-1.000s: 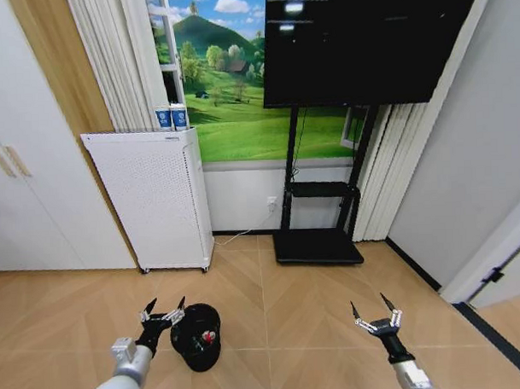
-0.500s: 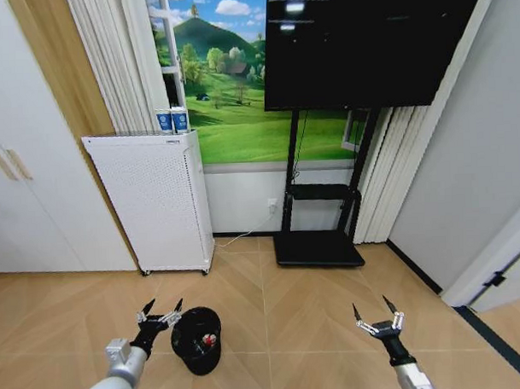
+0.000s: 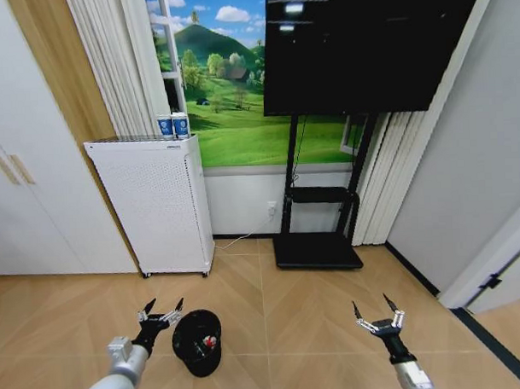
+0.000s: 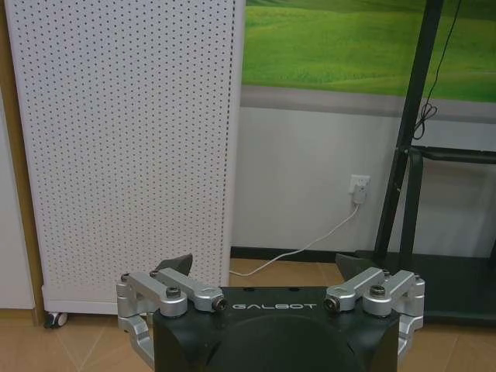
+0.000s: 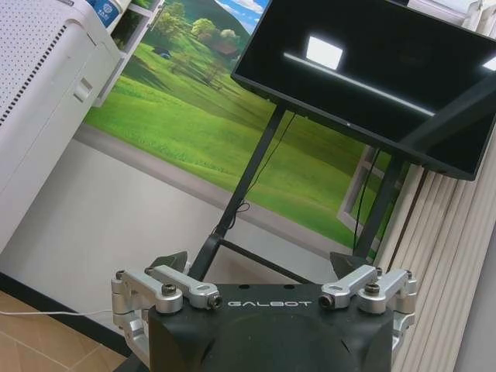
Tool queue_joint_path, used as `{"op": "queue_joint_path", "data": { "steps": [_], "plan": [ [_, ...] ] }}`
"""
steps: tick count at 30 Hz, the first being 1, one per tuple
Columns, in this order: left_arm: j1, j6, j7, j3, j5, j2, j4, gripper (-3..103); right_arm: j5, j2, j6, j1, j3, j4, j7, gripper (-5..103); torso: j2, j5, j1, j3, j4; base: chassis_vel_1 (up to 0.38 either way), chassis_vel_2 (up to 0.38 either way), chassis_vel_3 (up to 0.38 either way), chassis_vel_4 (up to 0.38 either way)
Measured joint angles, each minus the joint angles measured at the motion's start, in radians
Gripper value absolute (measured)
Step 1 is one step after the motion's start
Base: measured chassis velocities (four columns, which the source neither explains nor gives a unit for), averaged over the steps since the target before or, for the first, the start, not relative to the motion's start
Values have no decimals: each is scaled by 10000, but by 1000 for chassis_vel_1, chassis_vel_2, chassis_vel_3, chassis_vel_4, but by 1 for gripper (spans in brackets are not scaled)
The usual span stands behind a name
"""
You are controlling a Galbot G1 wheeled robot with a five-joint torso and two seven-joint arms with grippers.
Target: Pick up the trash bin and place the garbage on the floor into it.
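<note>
Two grippers: both are well above the floor, and both hold nothing.
Left gripper (image 3: 162, 315): wide open, higher than the bin.
Bin (image 3: 197, 342): it stands on the floor near the white box (image 3: 162, 202), with something red (image 3: 209, 340) inside.
Right gripper (image 3: 377, 317): wide open, well apart from the bin, waiting over bare floor.
What changed: the whole view slid a bit, so the camera moved. The left gripper has stayed higher than the bin's rim.
What it means: I think the trash is in, and the bin is back down.
</note>
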Motion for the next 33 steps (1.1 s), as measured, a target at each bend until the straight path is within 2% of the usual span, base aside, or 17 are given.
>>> {"op": "queue_joint_path", "data": {
  "steps": [12, 17, 33],
  "plan": [
    [-348, 22, -184, 416, -95, 1, 180, 100, 84, -12, 0, 262, -296, -236, -16, 100, 514, 0, 218, 297, 0, 0, 0, 0, 0],
    [-763, -22, -483, 789, -311, 71, 193, 100, 249, -31, -1, 366, -462, -297, -63, 100, 762, 1, 330, 429, -2, 0, 0, 0, 0],
    [-825, -99, -641, 1001, -360, -68, 225, 100, 606, -120, -1, 320, -306, -239, -256, 100, 767, -1, 347, 421, 0, 43, -53, -45, 59]
  ]
}}
